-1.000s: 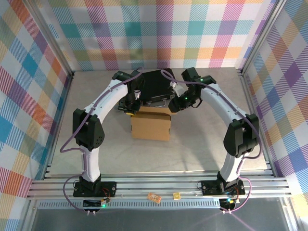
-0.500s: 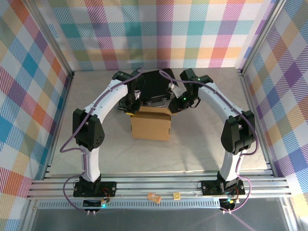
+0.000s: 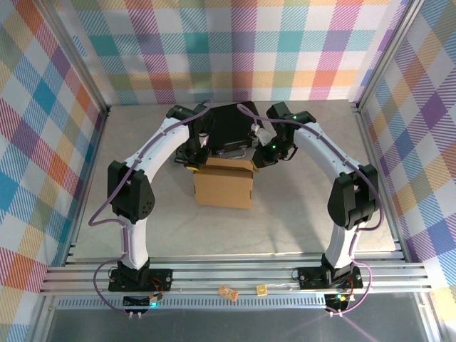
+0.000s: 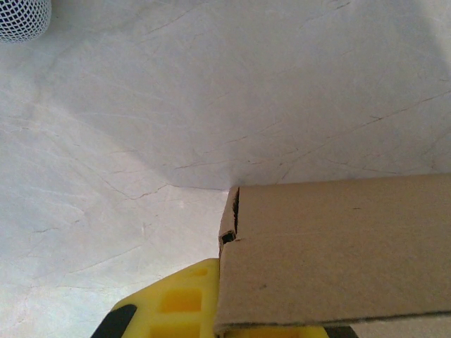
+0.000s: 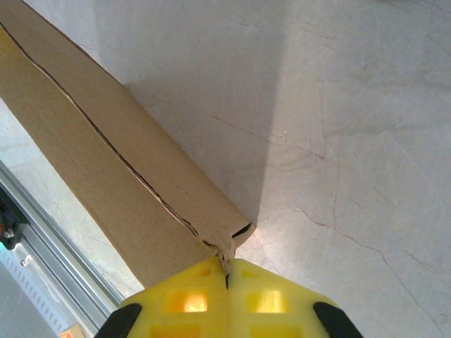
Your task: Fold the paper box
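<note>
The paper box (image 3: 224,182), plain brown cardboard, stands in the middle of the table with its far edge between both grippers. My left gripper (image 3: 195,158) is at the box's far left corner. In the left wrist view, a cardboard panel (image 4: 338,246) runs in over its yellow fingers (image 4: 180,299), which are shut on it. My right gripper (image 3: 258,158) is at the far right corner. Its yellow fingers (image 5: 190,303) are pressed together with the torn cardboard corner (image 5: 227,259) pinched between them, and the box's long wall (image 5: 106,162) stretches away to the upper left.
A black object (image 3: 228,127) sits just behind the box, between the two wrists. Metal frame rails (image 3: 235,274) run along the near edge, with two small tags (image 3: 228,292) on them. Plaid walls enclose the pale table (image 3: 299,206) on three sides.
My right gripper has closed onto the box's far right corner and its arm has shifted slightly inward. The left gripper and the box stay as they were.
</note>
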Controlling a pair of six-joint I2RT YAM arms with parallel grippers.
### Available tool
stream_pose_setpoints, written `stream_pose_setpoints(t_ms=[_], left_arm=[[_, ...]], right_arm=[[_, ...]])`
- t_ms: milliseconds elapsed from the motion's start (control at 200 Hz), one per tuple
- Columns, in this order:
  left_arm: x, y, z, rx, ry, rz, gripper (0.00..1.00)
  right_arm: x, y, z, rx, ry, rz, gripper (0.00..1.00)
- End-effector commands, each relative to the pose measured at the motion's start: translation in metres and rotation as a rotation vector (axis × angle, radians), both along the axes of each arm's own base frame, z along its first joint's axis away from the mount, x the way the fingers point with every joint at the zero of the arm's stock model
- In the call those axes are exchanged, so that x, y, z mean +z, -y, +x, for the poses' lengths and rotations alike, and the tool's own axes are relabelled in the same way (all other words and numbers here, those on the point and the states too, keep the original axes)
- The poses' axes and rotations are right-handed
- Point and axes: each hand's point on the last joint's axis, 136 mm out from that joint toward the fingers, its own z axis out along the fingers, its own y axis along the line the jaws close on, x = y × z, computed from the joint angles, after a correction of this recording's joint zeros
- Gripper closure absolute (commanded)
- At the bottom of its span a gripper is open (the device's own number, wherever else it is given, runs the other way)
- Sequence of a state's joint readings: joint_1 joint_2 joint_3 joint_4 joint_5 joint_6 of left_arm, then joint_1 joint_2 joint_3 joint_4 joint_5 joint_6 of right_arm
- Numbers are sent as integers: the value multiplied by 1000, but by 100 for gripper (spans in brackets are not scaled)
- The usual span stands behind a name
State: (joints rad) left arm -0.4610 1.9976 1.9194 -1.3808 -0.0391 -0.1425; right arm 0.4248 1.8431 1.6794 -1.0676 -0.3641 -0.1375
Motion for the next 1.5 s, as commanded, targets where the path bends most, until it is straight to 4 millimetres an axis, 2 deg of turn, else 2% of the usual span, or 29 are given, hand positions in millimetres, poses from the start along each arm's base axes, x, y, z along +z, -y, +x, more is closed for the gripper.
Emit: stream_pose_setpoints(t_ms=[0,160,330,560,675,885,1135,1365,1495], left_arm=[[9,-7,3,35,40,0,100],[9,-6,3,50,47,-7,100],[12,-5,5,79,72,-26,100],[15,0,5,102,82,-72,76],[22,3,7,105,95,-105,69],[32,2,14,95,129,-123,68],[38,13,20,76,137,-180,65],[46,1,24,53,174,-115,66],[50,-3,33,46,220,-90,63]], right_arm=[[23,2,-6,-25,17,8,100],[21,2,-9,-91,-1,-19,100],[24,4,-2,-226,23,-39,100],[24,0,3,-280,86,-61,100],[19,-2,5,-276,82,-68,100],[12,-5,8,-258,80,-81,100],[5,-6,10,-251,75,-92,100],[2,-6,10,-240,70,-97,100],[0,-7,11,-230,70,-96,100]])
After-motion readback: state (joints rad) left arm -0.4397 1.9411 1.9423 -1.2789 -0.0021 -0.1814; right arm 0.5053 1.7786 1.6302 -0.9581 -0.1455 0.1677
